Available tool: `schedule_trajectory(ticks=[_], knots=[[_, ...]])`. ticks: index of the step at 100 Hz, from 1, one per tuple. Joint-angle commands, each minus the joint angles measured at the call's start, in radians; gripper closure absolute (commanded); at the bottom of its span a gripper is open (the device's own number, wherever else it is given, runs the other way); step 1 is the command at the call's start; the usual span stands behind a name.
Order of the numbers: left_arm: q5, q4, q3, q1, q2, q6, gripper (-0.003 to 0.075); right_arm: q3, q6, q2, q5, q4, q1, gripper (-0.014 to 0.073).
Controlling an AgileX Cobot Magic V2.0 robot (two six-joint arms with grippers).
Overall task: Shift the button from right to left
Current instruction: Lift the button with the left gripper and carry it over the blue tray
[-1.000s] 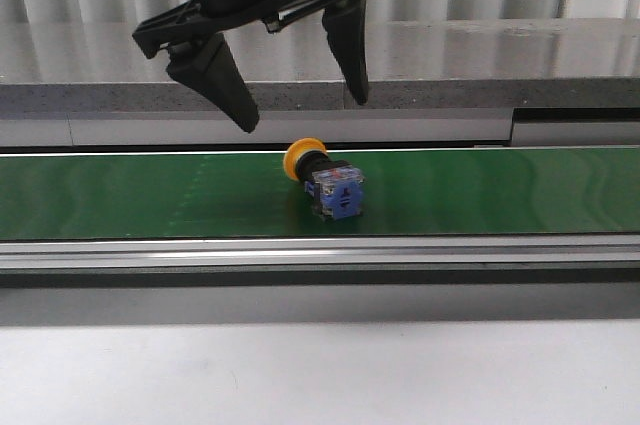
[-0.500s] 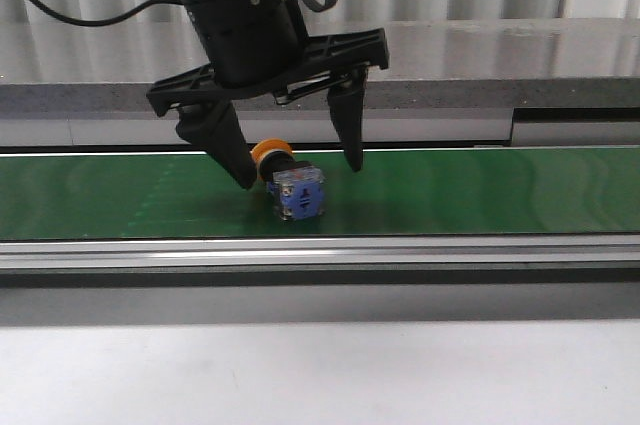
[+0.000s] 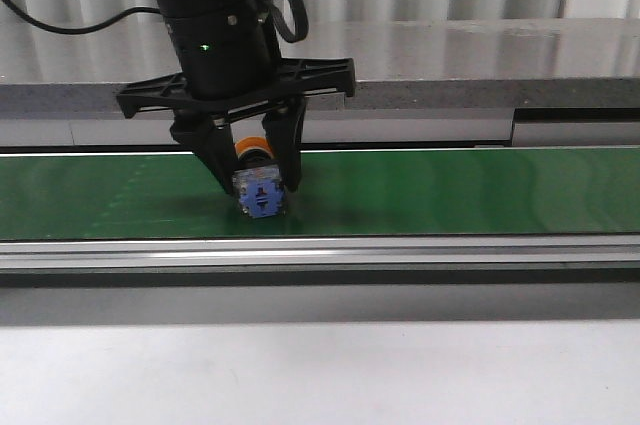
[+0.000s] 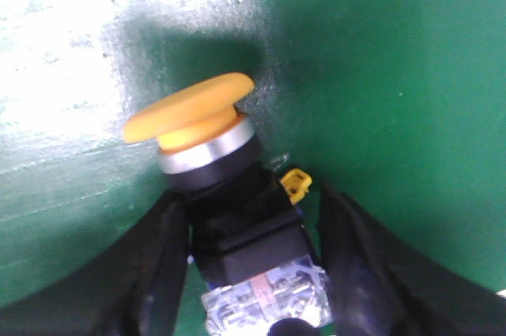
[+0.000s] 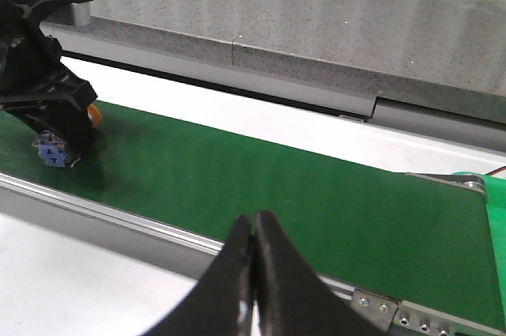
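The button (image 3: pixel 259 196) lies on its side on the green belt (image 3: pixel 460 190), blue contact block toward me, orange cap behind. My left gripper (image 3: pixel 258 183) is down over it with a finger close on each side of its body. In the left wrist view the yellow-orange cap (image 4: pixel 190 111) points away and the black fingers (image 4: pixel 150 273) press against the black body and clear block. My right gripper (image 5: pixel 253 224) is shut and empty, above the belt's near rail far to the right. That view shows the button (image 5: pixel 54 151) under the left gripper (image 5: pixel 47 99).
A silver rail (image 3: pixel 400 255) runs along the belt's near edge, with a white tabletop (image 3: pixel 320 375) in front. A grey stone ledge (image 3: pixel 480 65) runs behind the belt. The belt's right end with its bracket shows in the right wrist view (image 5: pixel 474 186).
My left gripper came down and moved left over the button as it travelled left on the belt. Its fingers went from wide open to closed on the button's sides.
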Motion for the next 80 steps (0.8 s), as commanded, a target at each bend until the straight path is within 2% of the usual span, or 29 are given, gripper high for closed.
schedule_trajectory(ticks=[1, 28, 43, 65, 80], knots=[[-0.015, 0.000, -0.028, 0.001, -0.058, -0.008, 0.0597, -0.025, -0.007, 0.009, -0.081, 0.008, 0.002, 0.0660], [0.109, 0.238, -0.028, 0.002, -0.150, -0.006, 0.0596, -0.025, -0.007, 0.009, -0.081, 0.008, 0.002, 0.0660], [0.120, 0.265, -0.028, 0.041, -0.215, 0.017, 0.0596, -0.025, -0.007, 0.009, -0.081, 0.008, 0.002, 0.0660], [0.185, 0.293, -0.028, 0.196, -0.276, 0.091, 0.0596, -0.025, -0.007, 0.009, -0.081, 0.008, 0.002, 0.0660], [0.207, 0.260, -0.028, 0.329, -0.285, 0.252, 0.0596, -0.025, -0.007, 0.009, -0.081, 0.008, 0.002, 0.0660]])
